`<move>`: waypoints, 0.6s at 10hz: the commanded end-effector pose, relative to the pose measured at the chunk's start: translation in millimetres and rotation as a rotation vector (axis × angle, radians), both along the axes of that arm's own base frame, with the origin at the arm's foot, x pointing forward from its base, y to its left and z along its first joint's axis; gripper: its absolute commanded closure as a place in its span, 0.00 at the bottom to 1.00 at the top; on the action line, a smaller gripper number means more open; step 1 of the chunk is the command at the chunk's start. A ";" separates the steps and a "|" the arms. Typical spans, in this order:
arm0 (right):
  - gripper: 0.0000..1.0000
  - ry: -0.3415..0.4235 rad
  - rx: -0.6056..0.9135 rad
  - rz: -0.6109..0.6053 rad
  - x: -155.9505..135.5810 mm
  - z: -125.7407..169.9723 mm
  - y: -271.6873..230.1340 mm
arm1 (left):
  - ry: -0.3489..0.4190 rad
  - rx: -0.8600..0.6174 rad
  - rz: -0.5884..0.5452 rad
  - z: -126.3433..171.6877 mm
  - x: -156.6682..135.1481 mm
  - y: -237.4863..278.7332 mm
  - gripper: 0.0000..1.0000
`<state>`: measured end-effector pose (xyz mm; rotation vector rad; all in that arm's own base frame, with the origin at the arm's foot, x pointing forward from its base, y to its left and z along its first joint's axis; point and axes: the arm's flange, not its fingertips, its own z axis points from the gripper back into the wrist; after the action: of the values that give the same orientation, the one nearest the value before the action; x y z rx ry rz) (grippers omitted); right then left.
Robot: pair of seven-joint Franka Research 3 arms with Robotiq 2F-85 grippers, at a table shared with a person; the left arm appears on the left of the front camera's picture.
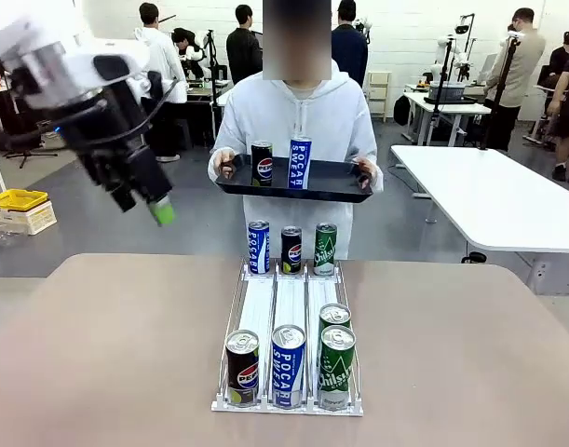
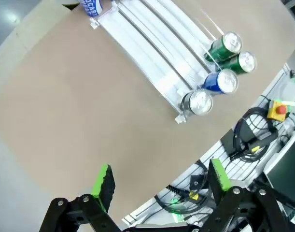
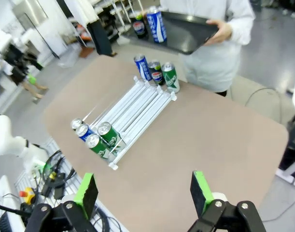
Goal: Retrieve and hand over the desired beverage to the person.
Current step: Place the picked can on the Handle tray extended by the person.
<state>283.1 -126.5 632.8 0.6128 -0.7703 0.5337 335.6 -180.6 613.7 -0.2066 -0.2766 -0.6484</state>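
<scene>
Across the tan counter [image 1: 107,354], the person in white [image 1: 303,121] waits with a black tray [image 1: 293,186] while slim, rigid, slippery aluminium cans [image 1: 287,352] stand in the clear three-lane rack [image 1: 289,307], best gripped mid-body; both grippers, left [image 2: 159,186] and right [image 3: 145,193], hover with fingers apart.

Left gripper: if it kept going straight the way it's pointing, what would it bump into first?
Probably the bare table. The open left gripper points down at plain tabletop; the can rack sits further off, though depth is hard to judge.
</scene>
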 end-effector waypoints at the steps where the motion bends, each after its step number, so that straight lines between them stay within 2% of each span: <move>1: 0.00 -0.019 0.033 0.021 1.9 2.8 0.4 | -0.014 -0.035 0.010 1.0 0.0 -0.5 0.00; 2: 0.00 -0.019 0.033 0.021 1.9 2.8 0.4 | 0.007 -0.046 0.024 -1.6 2.4 -0.3 0.00; 3: 0.00 -0.019 0.033 0.021 1.9 2.8 0.4 | -0.003 -0.002 0.004 -4.2 -6.4 4.7 0.00; 6: 0.00 -0.019 0.033 0.021 1.9 2.8 0.4 | -0.003 -0.002 0.004 -4.2 -6.4 4.7 0.00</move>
<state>283.1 -126.5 632.8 0.6128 -0.7704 0.5338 329.7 -175.8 608.8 -0.2093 -0.2781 -0.6411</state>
